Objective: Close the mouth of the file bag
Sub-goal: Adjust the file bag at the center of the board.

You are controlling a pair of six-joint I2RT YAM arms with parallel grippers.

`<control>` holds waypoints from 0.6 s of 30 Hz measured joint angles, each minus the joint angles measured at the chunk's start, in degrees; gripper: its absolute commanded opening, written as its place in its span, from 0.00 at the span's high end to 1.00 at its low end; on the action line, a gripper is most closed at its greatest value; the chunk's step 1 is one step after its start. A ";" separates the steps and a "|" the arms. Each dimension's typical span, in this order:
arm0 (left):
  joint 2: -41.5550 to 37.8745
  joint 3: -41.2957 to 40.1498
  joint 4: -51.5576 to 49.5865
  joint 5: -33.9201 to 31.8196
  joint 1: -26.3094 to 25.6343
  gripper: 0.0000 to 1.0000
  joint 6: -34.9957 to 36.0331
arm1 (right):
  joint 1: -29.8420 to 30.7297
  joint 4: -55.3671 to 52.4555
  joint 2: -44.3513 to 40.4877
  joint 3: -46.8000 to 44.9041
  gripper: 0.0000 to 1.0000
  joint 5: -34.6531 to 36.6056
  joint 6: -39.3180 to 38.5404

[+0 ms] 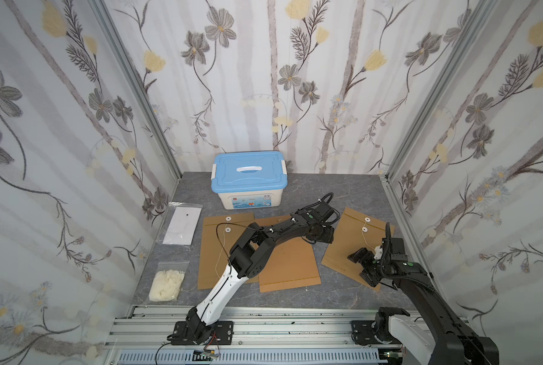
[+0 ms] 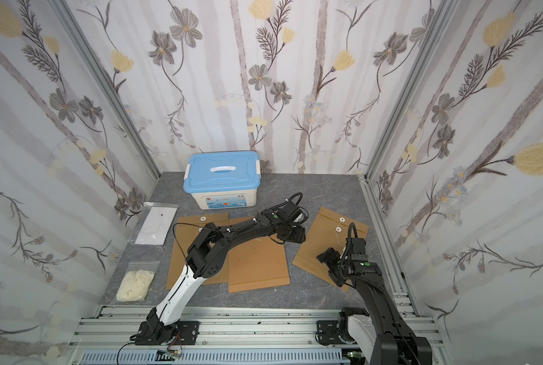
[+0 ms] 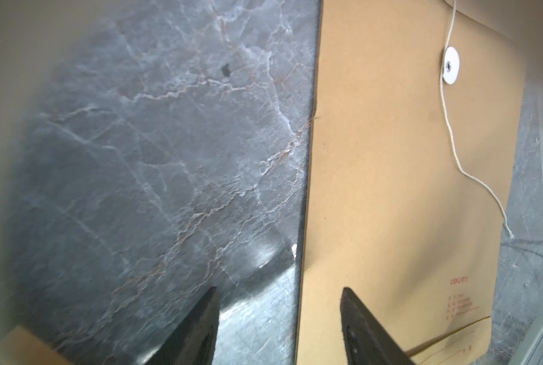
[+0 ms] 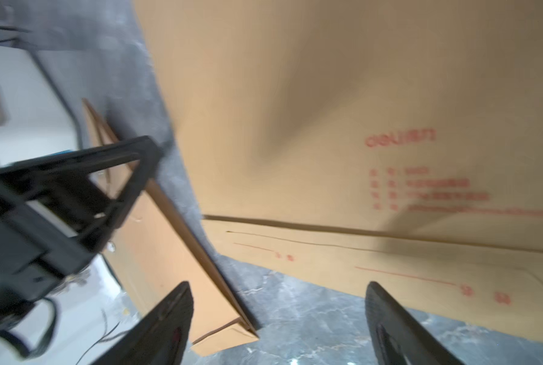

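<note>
Right wrist view catches blurred red print on the file bag [image 4: 295, 110], brand seemingly "deli", the rest unreadable. It lies at 3 o'clock on the table [image 3: 137, 158], string [image 3: 453, 151] loose. Right pincer [image 4: 279, 284] is spread apart, empty, above its 6 o'clock edge; left pincer [image 3: 279, 289], apart too, hovers over its 9 o'clock edge, bare table beside.

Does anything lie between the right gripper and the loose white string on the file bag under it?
Nothing visible does. The string lies bare on the file bag, running from its white disc toward the open right gripper. The left gripper is at the bag's side edge, off that path.
</note>
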 measured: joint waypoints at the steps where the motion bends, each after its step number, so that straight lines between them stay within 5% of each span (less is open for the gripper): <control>1: -0.07 0.35 -0.52 0.63 0.28 0.35 0.20 | 1.66 0.46 -0.04 -0.24 0.23 1.22 1.07; 6: -0.11 5.07 -3.21 2.64 1.95 0.34 2.38 | 7.91 3.10 1.55 -1.22 0.31 9.42 5.90; 14: -0.11 5.92 -4.35 4.50 2.01 0.34 3.37 | 9.33 6.93 8.66 0.70 0.39 17.64 6.49; 18: 0.02 5.60 -4.44 4.72 2.08 0.34 3.30 | 9.38 6.51 9.92 2.25 0.58 18.91 5.75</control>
